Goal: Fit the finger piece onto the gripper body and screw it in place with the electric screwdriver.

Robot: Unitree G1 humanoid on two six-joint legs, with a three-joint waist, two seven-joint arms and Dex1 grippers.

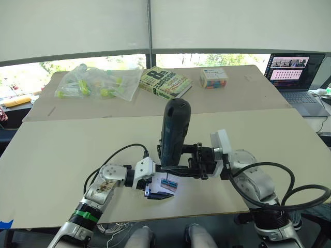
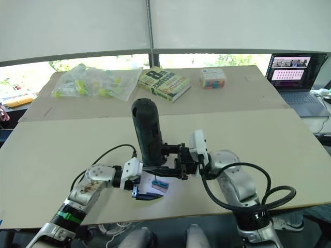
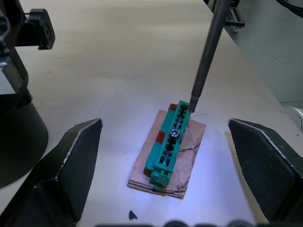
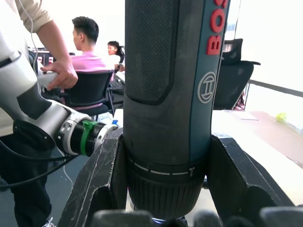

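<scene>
Right hand (image 1: pixel 178 168) clamps the electric screwdriver (image 1: pixel 174 132) upright, bit tip touching the far end of the green-and-tan block (image 3: pixel 168 147) on the surface (image 1: pixel 57 150). Left hand (image 1: pixel 158 192) spread wide astride it. Keep bit vertical, press lightly

Electric screwdriver (image 4: pixel 170 94) — both ends in view.

Book (image 1: pixel 165 82), clear bag (image 1: pixel 98 81), colourful box (image 1: pixel 213 78), open laptop (image 1: pixel 291 73), perhaps seated people (image 4: pixel 88 45)
</scene>
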